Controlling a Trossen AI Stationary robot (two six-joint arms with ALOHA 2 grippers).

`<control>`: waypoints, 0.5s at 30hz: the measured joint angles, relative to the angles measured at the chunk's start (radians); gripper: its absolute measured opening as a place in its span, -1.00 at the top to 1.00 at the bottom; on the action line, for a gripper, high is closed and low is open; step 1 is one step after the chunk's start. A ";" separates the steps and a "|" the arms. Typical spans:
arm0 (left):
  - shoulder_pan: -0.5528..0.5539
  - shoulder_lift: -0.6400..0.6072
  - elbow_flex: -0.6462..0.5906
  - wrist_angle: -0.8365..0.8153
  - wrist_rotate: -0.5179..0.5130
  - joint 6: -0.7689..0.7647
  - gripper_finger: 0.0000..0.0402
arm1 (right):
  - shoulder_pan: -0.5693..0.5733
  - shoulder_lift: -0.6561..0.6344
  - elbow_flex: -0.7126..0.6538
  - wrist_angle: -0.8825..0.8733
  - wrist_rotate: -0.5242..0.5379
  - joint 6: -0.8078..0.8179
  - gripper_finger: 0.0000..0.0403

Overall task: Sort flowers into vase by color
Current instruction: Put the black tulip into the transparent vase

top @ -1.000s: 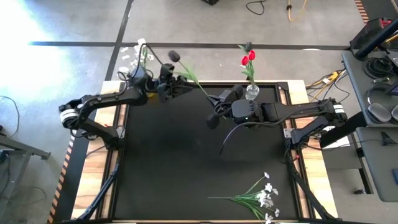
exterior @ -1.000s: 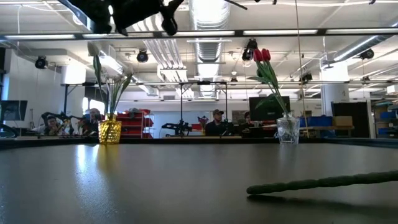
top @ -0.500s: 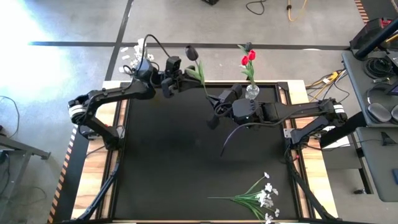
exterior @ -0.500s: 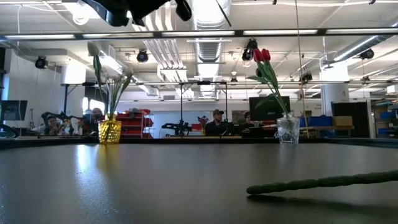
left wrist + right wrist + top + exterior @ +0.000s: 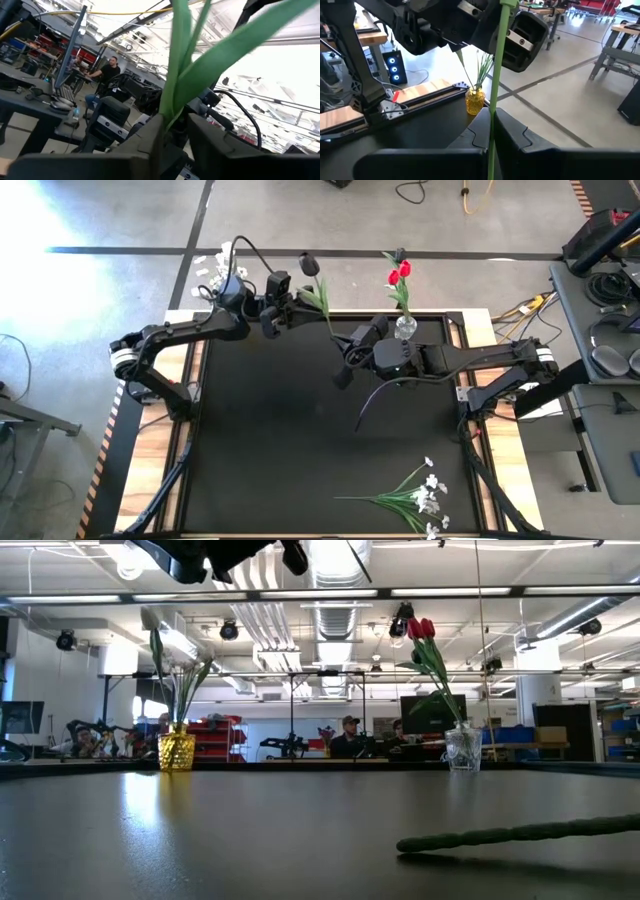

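A: Looking down on the table, we see the left gripper raised over the far edge, slightly open around a dark tulip; its head points out past the table's far side and the green stem runs back through the fingers.

B: We agree. In the left wrist view the stem and leaves sit between the two slightly parted fingers. And the right gripper?

A: We find it near the middle of the far half, just beside the clear vase. In its wrist view a thin green stem stands squeezed between its fingers, so we call it closed on that stem.

B: We see that stem held up above the table; the low view shows another stem, lying on the table.

A: Red tulips already stand in the clear vase. The yellow vase at the far left corner holds white sprays.

B: One more white spray lies flat near the front right edge, well apart from both arms.
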 joint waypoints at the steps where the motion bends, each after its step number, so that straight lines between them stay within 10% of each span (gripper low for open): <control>1: 0.000 0.000 0.000 0.000 0.000 0.000 0.58 | 0.000 0.000 0.000 0.000 0.000 0.000 0.95; 15: -0.001 0.001 0.000 -0.004 0.000 0.009 0.47 | 0.000 0.000 0.000 -0.001 -0.012 0.000 0.95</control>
